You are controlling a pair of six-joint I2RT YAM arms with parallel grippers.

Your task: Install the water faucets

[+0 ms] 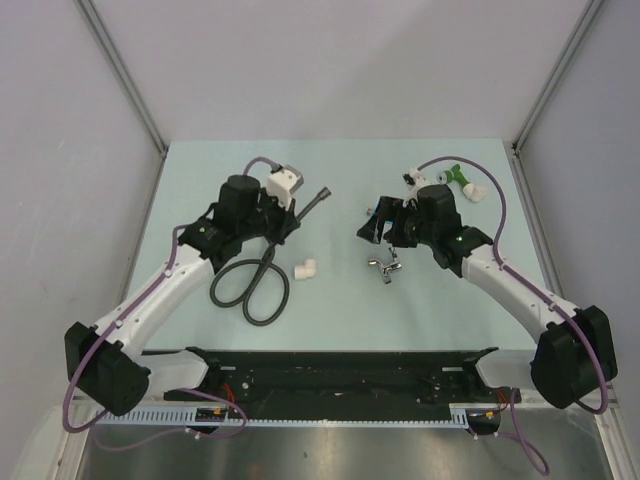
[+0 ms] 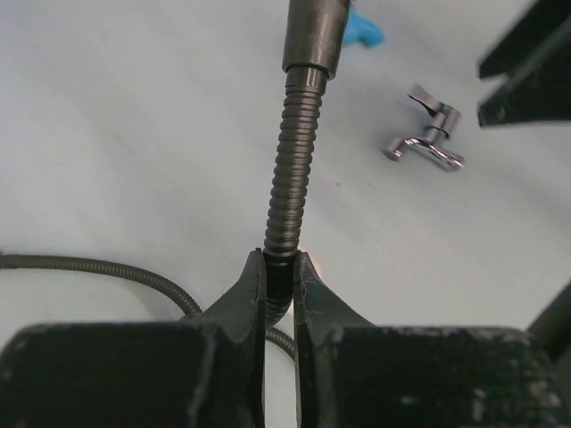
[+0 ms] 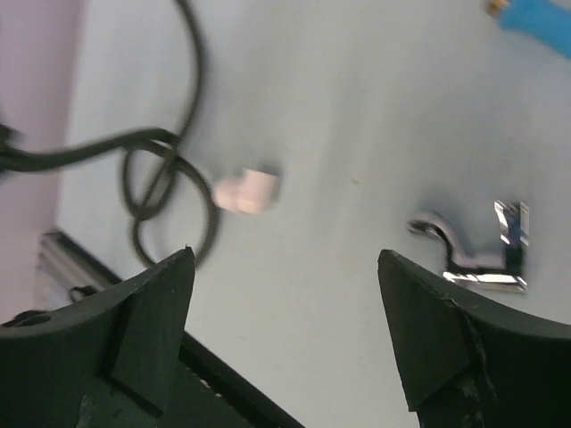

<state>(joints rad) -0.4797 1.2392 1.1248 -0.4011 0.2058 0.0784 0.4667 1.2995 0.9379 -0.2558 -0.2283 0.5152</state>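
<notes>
The chrome faucet (image 1: 385, 266) lies on the table at centre right; it also shows in the left wrist view (image 2: 428, 143) and the right wrist view (image 3: 482, 250). My left gripper (image 1: 287, 226) (image 2: 279, 267) is shut on the black ribbed hose (image 2: 290, 169) near its metal end, which points forward. The rest of the hose loops (image 1: 250, 290) on the table below it. My right gripper (image 1: 376, 222) (image 3: 285, 259) is open wide and empty, hovering well above the table behind the faucet. A white elbow fitting (image 1: 306, 268) (image 3: 245, 190) lies between the arms.
Green and white fittings (image 1: 455, 180) lie at the back right. A blue part (image 2: 361, 27) (image 3: 535, 18) shows at the edge of both wrist views. A black rail (image 1: 340, 375) runs along the near table edge.
</notes>
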